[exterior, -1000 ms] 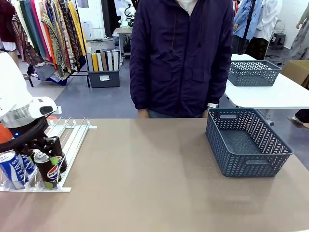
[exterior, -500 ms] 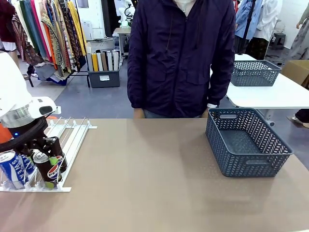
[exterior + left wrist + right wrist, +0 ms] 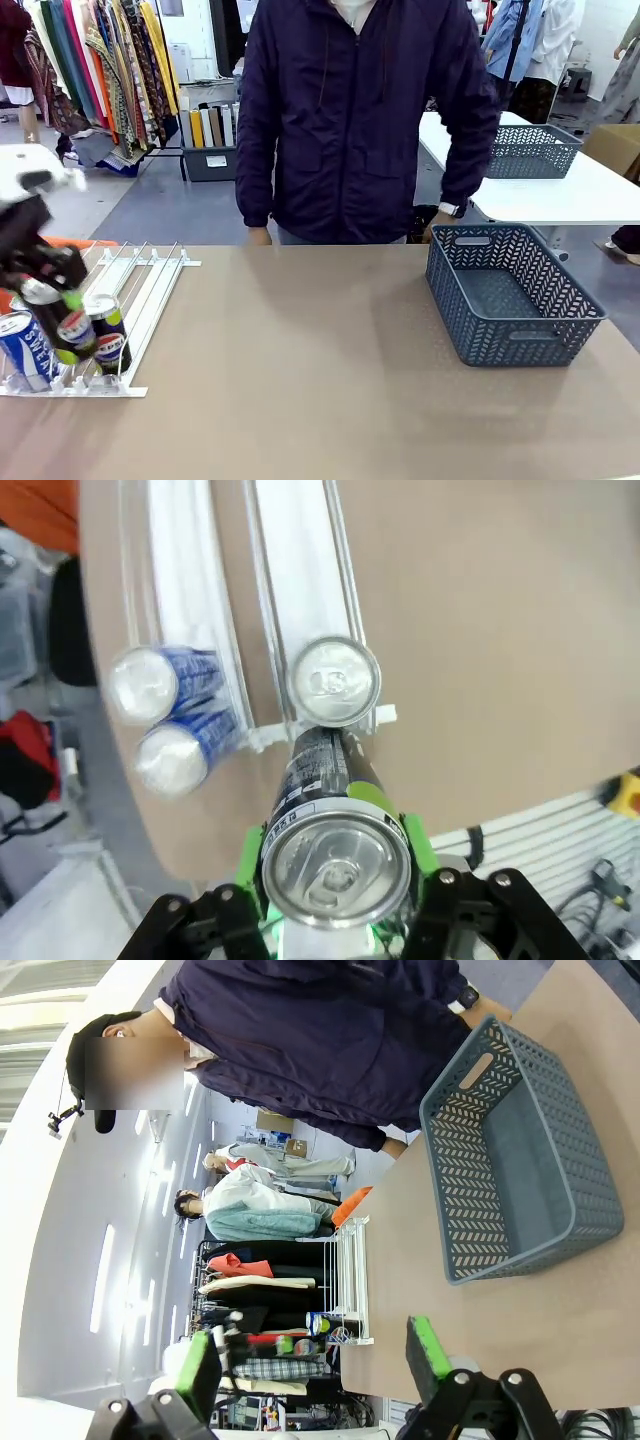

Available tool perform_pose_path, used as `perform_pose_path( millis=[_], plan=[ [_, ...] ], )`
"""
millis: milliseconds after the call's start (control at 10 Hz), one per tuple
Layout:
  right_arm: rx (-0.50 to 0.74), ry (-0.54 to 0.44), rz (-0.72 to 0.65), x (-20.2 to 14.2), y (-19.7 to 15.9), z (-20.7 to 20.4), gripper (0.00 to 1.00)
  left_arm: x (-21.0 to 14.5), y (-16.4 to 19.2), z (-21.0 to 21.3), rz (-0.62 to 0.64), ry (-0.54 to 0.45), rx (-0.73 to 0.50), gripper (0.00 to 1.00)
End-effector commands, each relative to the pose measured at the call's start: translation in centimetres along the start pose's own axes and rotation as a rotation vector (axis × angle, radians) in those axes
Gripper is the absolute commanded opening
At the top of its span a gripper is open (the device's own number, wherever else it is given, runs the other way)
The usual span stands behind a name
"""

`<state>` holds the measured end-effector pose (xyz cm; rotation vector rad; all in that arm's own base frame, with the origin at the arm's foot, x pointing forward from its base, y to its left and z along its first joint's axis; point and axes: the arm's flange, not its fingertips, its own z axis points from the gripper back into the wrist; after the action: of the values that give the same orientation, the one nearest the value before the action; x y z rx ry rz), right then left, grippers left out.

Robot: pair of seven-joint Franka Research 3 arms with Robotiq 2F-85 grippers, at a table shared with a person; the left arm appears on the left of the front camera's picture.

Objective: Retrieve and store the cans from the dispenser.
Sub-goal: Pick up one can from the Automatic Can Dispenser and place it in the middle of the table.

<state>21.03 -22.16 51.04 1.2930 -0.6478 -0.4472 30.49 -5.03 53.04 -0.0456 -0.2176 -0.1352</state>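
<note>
The left claw (image 3: 335,880) clamps a black Pepsi can (image 3: 318,768), tilted over the front end of the dispenser (image 3: 300,570). The right claw (image 3: 312,1358) gapes wide, empty.

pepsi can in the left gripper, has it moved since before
Yes: the held Pepsi can has lifted up and left, off the front of the dispenser.

The left gripper (image 3: 336,862) clamps a black can (image 3: 318,772) between green pads (image 3: 416,842) (silver top facing the camera), apparently clear of the rack (image 3: 300,570). A second can (image 3: 333,678) stands at a lane's end, with two blurred blue cans (image 3: 150,682) beside it.
</note>
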Motion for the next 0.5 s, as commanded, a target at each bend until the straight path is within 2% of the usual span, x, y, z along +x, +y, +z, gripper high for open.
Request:
perform_pose_path(
  millis=[0, 200, 400],
  plan=[
    [0.025, -0.012, 0.026, 0.4, 0.3, 0.0, 1.0, -1.5, 1.0, 7.8, -0.043, -0.148, -0.005, 0.0],
    [0.025, -0.012, 0.026, 0.4, 0.3, 0.0, 1.0, -2.8, 1.3, 11.0, -0.046, -0.214, -0.016, 0.0],
    [0.025, -0.012, 0.026, 0.4, 0.3, 0.0, 1.0, -2.7, 2.4, 10.7, -0.028, -0.2, -0.049, 0.0]
  ],
)
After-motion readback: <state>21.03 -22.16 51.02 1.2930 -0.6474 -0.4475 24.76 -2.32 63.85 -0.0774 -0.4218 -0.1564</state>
